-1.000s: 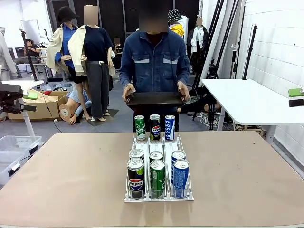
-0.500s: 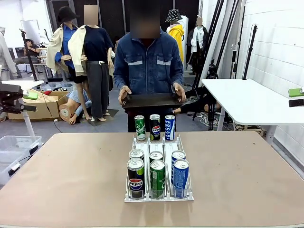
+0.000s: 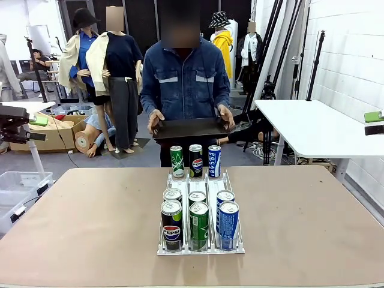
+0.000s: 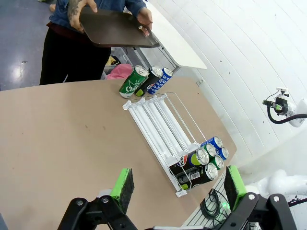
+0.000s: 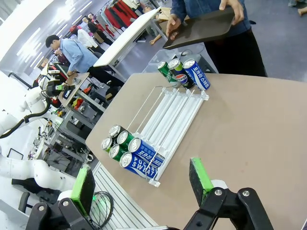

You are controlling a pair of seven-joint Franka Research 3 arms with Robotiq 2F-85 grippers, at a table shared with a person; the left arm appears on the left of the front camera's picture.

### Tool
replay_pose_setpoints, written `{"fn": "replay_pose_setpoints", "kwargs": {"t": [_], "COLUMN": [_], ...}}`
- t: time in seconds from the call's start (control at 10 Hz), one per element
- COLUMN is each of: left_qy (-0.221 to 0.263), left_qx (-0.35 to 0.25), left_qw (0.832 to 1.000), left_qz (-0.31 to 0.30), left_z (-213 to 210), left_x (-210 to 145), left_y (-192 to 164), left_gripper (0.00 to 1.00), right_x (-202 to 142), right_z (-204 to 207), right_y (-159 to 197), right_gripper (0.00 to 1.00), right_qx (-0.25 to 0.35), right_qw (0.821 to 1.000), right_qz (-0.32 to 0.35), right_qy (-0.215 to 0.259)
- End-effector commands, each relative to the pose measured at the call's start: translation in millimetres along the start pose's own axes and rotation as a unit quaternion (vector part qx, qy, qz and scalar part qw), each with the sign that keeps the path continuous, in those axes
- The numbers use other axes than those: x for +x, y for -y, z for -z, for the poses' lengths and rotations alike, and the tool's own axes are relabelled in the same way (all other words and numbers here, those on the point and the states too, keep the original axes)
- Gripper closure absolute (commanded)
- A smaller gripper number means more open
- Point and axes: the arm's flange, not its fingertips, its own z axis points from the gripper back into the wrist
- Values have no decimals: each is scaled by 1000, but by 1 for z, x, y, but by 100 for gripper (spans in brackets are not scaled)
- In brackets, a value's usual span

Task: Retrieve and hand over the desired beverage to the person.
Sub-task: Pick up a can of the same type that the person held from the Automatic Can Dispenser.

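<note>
A clear wire rack (image 3: 200,180) stands mid-table with several beverage cans. At its near end are a Pepsi can (image 3: 171,221), a green can (image 3: 198,224) and a blue Pocari can (image 3: 228,223), with three more just behind. Three cans (image 3: 195,161) stand at the far end. The person (image 3: 185,81) stands across the table holding a dark tray (image 3: 191,128) in both hands. My left gripper (image 4: 178,189) is open above the table, short of the rack (image 4: 160,122) and its near cans (image 4: 199,163). My right gripper (image 5: 141,184) hangs open too, far to the right of the cans (image 5: 130,148).
The brown table (image 3: 90,228) has bare room on both sides of the rack. A white table (image 3: 312,126) stands off to the right behind it. A clear plastic bin (image 3: 18,186) sits on the floor at the left.
The person has shifted a little to picture left with the tray, which now sits slightly lower. The cans and rack have not moved.
</note>
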Motion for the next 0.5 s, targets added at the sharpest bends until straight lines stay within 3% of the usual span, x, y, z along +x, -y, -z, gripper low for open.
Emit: {"fn": "replay_pose_setpoints", "kwargs": {"t": [0.0, 0.4], "left_qy": [1, 1], "left_qx": [-3, -3], "left_qw": [1000, 1000], "left_qz": [0, 0], "left_z": [-1, -1], "left_x": [-1, -1], "left_y": [0, 0], "left_gripper": [0, 0], "right_x": [2, 2], "right_z": [1, 1], "right_y": [1, 1], "right_gripper": [0, 0], "right_qx": [8, 8], "right_qw": [1000, 1000], "right_qz": [-1, -1], "right_qy": [6, 6]}}
